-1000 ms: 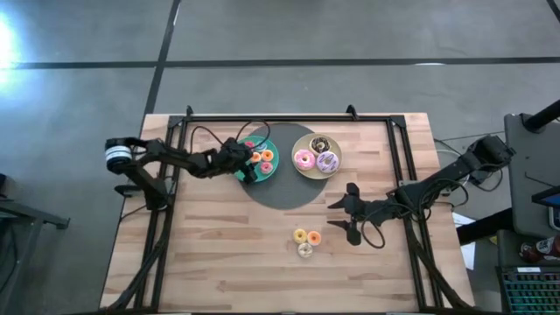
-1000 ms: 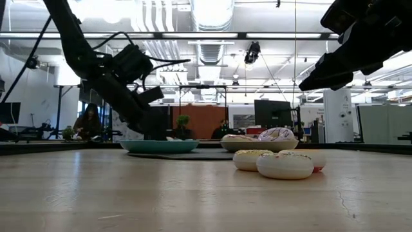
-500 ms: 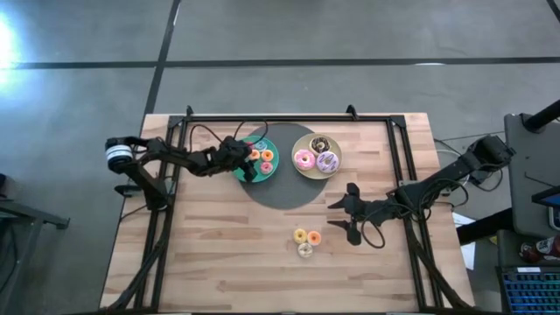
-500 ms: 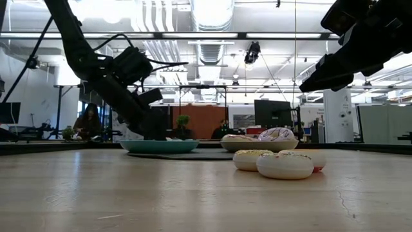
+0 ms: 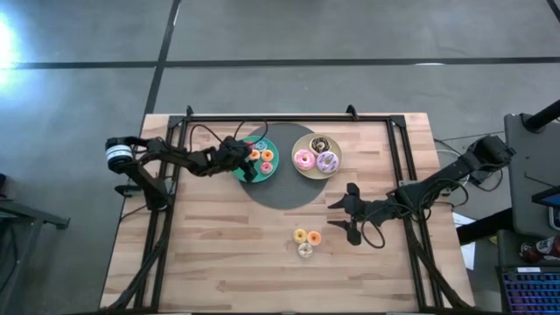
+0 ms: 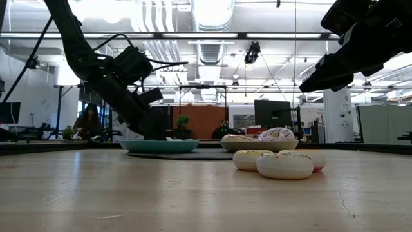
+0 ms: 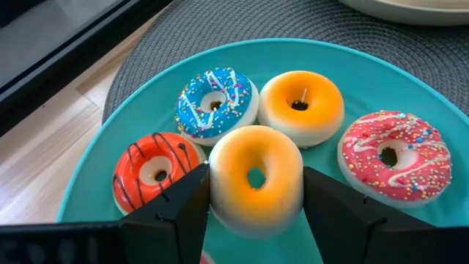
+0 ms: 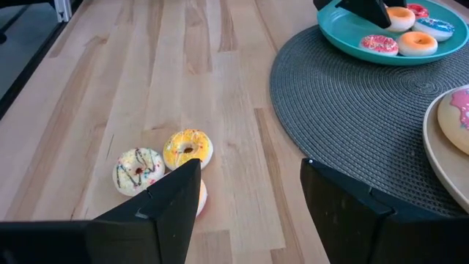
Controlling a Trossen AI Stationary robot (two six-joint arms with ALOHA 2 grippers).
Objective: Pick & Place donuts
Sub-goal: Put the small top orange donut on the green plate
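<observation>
Six tiny donuts, one mostly hidden, sit at the teal plate (image 7: 381,66), far left of centre on the table. An orange-frosted one (image 7: 256,176) is tilted up on edge between two dark fingers (image 7: 176,213), its hole facing outward. Beside it lie a blue one with white drizzle and sprinkles (image 7: 216,99), a plain orange one (image 7: 301,107), a pink sprinkled one (image 7: 394,155) and a red one with dark stripes (image 7: 156,169), all flat.

On the beige plate (image 5: 300,143) to the right rest three larger donuts: pink (image 5: 304,159), lilac-white (image 5: 326,161) and chocolate-brown (image 5: 319,143).

Nearer, on bare wood, three tiny ones cluster touching: yellow (image 8: 187,149), white with coloured streaks (image 8: 138,169), and one (image 8: 201,196) mostly hidden.
</observation>
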